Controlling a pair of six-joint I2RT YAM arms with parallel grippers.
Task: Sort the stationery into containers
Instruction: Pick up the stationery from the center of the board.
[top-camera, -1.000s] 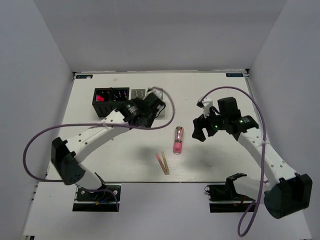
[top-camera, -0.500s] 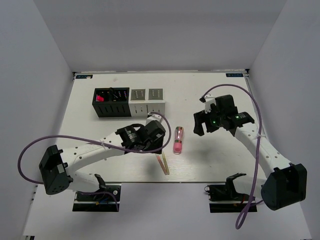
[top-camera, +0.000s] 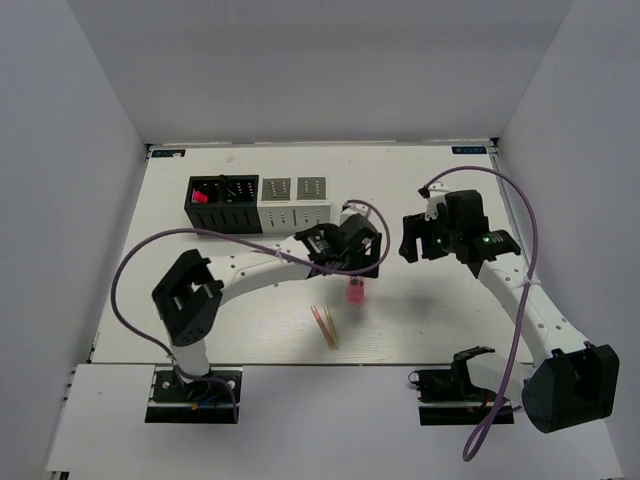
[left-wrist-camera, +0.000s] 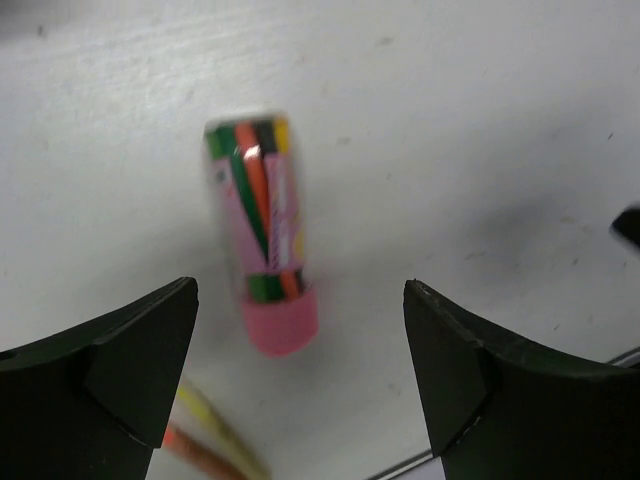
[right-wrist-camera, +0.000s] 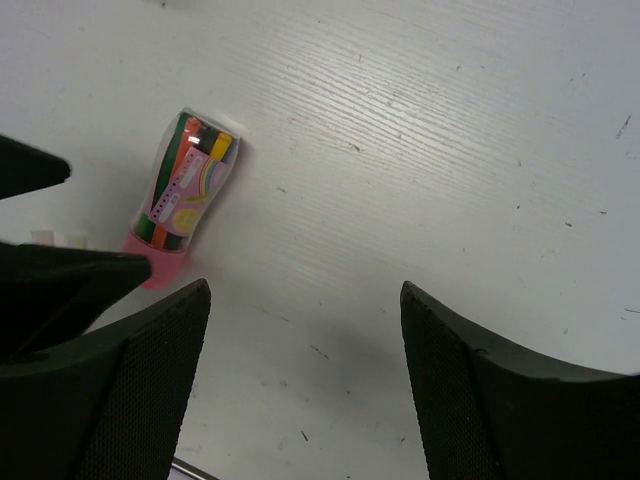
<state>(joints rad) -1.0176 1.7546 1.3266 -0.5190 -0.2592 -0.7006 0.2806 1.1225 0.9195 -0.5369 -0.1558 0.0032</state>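
The pink tube (left-wrist-camera: 262, 235) lay flat on the table (top-camera: 200, 300), right of centre and well apart from both organizers, its pink cap towards the near edge and coloured pens showing through its clear barrel. The left gripper (left-wrist-camera: 298, 340) hung directly over it with its jaws spread wide, one finger to each side of the tube and neither touching it. The tube's long axis ran across the line on which the jaws close, an alignment that looked chosen so that a close would pinch the narrow barrel rather than its length. Nothing was held. The right gripper (top-camera: 410, 240) hovered over bare table just to the right of the tube, also opened wide and empty, probably standing off to leave the left arm room. The two thin sticks (top-camera: 325, 327) lay side by side in a narrow V near the front edge, just beside the tube's cap and not yet sorted. At the back, the black organizer (top-camera: 225, 218) and the light grey organizer (top-camera: 295, 216) stood touching side by side; something pink showed in the black one, while the grey one's compartments seemed empty. The step in hand appeared to be descending to grasp the tube.
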